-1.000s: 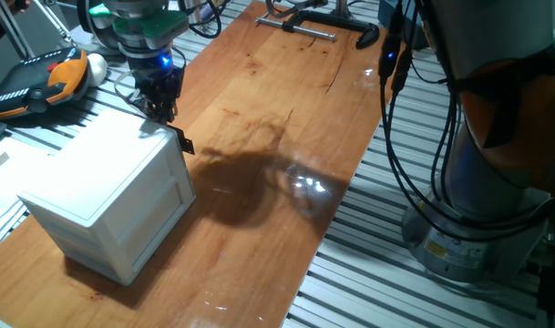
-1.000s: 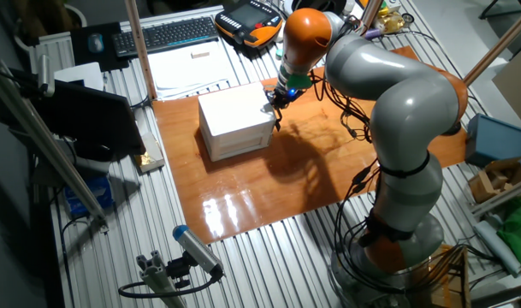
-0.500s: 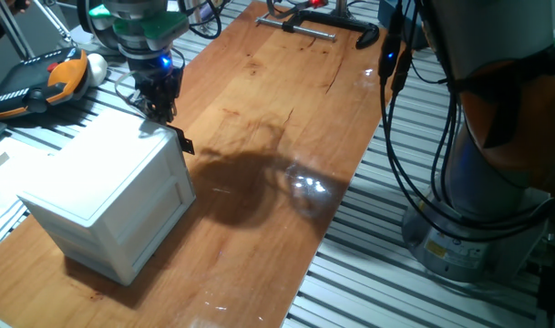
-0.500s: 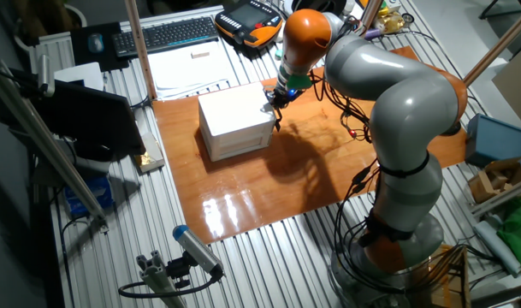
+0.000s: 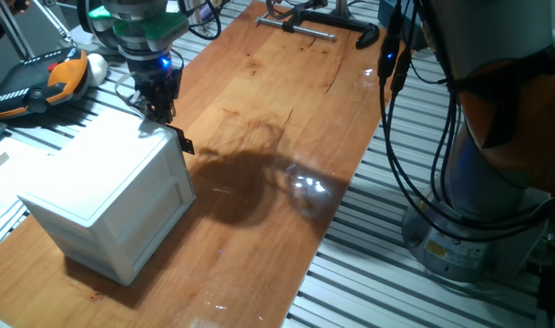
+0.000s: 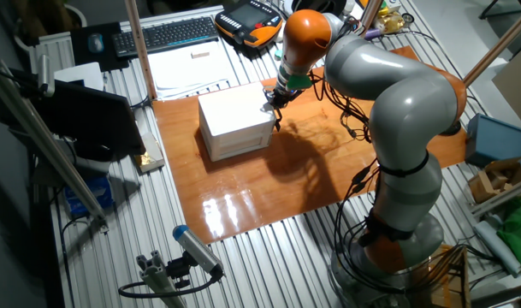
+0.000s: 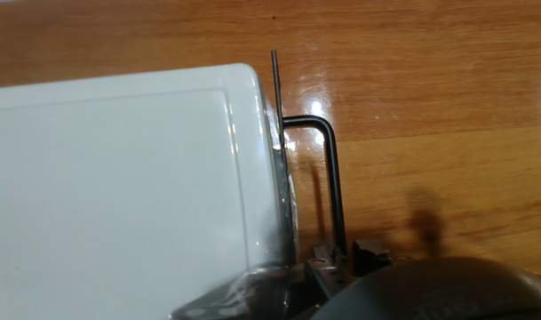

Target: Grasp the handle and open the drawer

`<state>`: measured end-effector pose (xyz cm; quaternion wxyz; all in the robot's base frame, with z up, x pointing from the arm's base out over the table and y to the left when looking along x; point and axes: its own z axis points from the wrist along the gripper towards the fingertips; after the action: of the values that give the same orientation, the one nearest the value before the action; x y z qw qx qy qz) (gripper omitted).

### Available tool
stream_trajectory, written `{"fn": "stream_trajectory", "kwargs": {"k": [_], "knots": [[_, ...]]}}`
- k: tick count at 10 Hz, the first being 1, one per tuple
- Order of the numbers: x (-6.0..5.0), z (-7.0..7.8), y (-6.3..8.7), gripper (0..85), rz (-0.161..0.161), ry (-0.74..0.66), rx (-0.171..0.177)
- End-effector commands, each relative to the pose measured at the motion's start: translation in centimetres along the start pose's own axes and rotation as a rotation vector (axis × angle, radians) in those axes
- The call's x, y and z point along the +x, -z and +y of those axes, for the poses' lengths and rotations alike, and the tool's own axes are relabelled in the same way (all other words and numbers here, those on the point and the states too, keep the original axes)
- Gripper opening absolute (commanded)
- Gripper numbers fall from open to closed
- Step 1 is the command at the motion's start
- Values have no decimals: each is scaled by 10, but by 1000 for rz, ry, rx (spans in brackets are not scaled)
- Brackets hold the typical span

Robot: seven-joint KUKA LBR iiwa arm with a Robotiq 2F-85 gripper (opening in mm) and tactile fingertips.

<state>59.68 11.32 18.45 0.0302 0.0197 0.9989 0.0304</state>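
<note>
Wood table (image 5: 286,137) is brown and shiny, with grey metal rails all around. White cabinet (image 5: 113,205) sits near its end, drawer (image 5: 168,205) shut. Gripper (image 5: 159,107) hangs over the black handle (image 5: 183,143) at the top corner; I cannot tell its grip.

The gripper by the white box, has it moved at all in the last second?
No. The gripper sits at the same spot over the white box's top corner, above the handle.
</note>
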Motion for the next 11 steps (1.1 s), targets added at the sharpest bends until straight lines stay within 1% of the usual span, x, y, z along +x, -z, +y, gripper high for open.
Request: {"fn": "stream_trajectory", "kwargs": {"k": [1, 11], "knots": [[0, 0, 0, 203, 0, 0, 0], [-1, 0, -3, 207, 0, -3, -5]]}}
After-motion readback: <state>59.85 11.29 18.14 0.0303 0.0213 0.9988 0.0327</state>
